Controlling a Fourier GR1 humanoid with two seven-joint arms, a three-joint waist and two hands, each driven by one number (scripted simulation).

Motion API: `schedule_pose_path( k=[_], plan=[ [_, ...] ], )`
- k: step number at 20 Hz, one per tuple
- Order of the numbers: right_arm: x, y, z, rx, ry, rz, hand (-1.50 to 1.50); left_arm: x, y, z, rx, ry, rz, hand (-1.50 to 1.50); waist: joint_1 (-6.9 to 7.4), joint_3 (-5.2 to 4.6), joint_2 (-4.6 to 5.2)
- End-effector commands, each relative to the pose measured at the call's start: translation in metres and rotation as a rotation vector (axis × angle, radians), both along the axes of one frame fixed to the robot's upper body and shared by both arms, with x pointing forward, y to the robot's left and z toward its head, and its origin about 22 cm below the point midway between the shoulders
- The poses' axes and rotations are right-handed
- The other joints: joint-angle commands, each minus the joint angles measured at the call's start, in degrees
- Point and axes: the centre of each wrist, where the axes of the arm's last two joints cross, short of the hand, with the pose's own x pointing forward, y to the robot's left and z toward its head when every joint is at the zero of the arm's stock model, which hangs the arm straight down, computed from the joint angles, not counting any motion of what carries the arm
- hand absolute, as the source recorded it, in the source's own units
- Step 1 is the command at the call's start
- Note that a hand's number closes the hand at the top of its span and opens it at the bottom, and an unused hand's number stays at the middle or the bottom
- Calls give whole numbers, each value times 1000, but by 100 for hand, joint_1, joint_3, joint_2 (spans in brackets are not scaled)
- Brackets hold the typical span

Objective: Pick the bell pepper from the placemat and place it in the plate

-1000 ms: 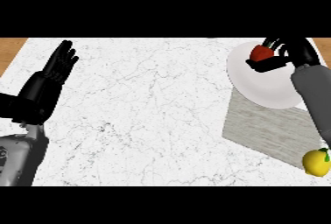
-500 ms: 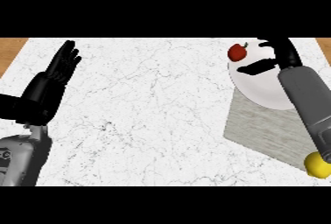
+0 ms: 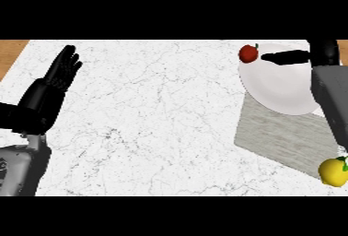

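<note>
So the pepper (image 3: 249, 53) here is small, red and roundish with a green stem, no real long axis to speak of, and it's sitting at the far-left rim of the plate (image 3: 285, 94), looks half on the edge rather than well inside. The right hand (image 3: 299, 57) is just to its right over the plate, fingers straight and pointing left at it, a small gap between them, holding nothing. The plate overlaps the far end of the placemat (image 3: 282, 138), and a lemon (image 3: 333, 171) sits at the mat's near right corner, well out of the way. The left hand (image 3: 55, 83) rests at the far left, fingers up and spread. Lots of bare surface (image 3: 156, 115) in between, so I'd guess a nudge rightward settles it.
</note>
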Motion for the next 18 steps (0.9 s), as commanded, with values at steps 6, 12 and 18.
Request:
schedule_pose_path(
  k=[6,12,18],
  plan=[
    [-27,-82,18,139,-75,-98,-150,1,0,2,5,-2,5,0,-79,-1,-16],
    [-77,-151,3,177,-106,-85,-150,4,8,-5,1,-13,20,0,-144,2,-14],
    [-114,-192,0,133,-94,-88,-150,-6,-2,1,3,-2,5,0,-54,13,-7]
  ],
)
